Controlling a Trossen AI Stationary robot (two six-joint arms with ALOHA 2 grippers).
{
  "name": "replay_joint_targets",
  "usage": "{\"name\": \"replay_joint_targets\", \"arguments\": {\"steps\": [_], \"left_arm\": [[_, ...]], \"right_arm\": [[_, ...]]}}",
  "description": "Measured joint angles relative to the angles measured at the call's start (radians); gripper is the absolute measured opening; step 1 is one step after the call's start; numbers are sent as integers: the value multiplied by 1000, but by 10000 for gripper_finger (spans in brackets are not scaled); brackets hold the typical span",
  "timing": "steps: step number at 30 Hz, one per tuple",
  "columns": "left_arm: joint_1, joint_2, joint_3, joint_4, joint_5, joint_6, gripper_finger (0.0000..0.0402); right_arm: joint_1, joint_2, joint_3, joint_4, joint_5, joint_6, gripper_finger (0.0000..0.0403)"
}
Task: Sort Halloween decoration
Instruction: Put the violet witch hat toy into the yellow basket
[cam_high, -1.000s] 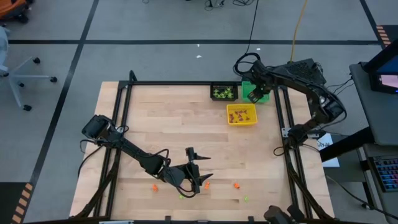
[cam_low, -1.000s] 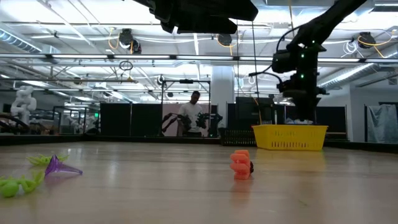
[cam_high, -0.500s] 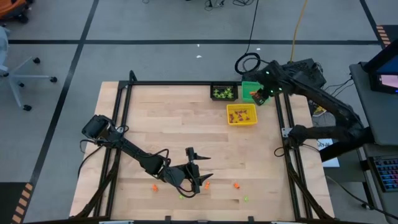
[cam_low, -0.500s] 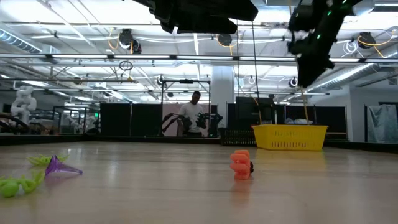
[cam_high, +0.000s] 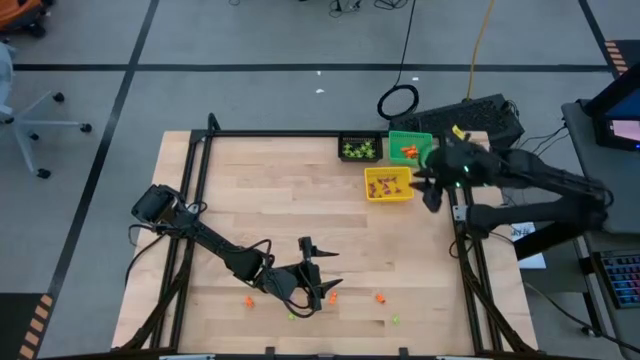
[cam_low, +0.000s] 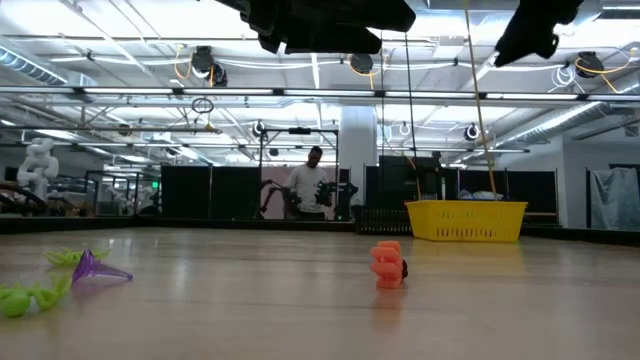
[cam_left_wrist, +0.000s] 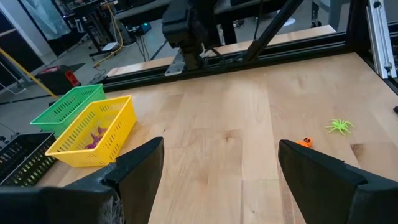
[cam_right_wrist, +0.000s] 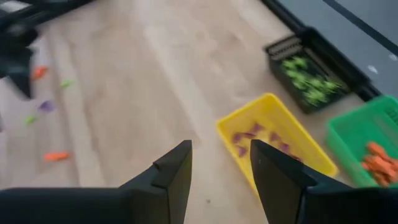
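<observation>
No brand marks, labels or legible writing can be made out on any bin, arm or surface.

The left pincer (cam_high: 318, 283) is held well above the near part of the wooden desk (cam_high: 270, 210), its fingers spread wide with nothing between them. The right pincer (cam_high: 432, 192) is raised above the desk's right edge, just beside the yellow bin (cam_high: 388, 184); its fingers stand apart with a clear gap and hold nothing.

Halloween decoration, loose on the desk: a small scatter near the left pincer. The high view shows an orange trinket (cam_high: 380, 297) to its right, a second orange piece (cam_high: 248, 300) to its left, and a light-green piece (cam_high: 395, 320) near the front edge. The low view shows an upright orange figure (cam_low: 387, 265), a purple trinket (cam_low: 95, 267) and a light-green spider-like piece (cam_low: 28, 297). The left wrist view shows a green spider (cam_left_wrist: 339, 126) close to an orange item (cam_left_wrist: 303, 142).

Sorted decoration: light-green pieces lie in the black bin (cam_high: 360, 148), purple pieces in the yellow bin, orange pieces in the green bin (cam_high: 410, 146). The three bins stand clustered at the far right of the desk.

A person (cam_low: 306, 188) stands in the room beyond the desk.
</observation>
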Motion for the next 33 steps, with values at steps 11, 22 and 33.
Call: {"name": "replay_joint_targets", "arguments": {"steps": [11, 22, 33], "left_arm": [[-2, 0, 0, -6, 0, -18, 315], [-25, 0, 0, -59, 0, -23, 315], [-94, 0, 0, -155, -16, -103, 315]], "right_arm": [[460, 65, -119, 222, 144, 100, 151], [710, 265, -269, 586, 250, 36, 151], [829, 559, -269, 858, 252, -59, 151]]}}
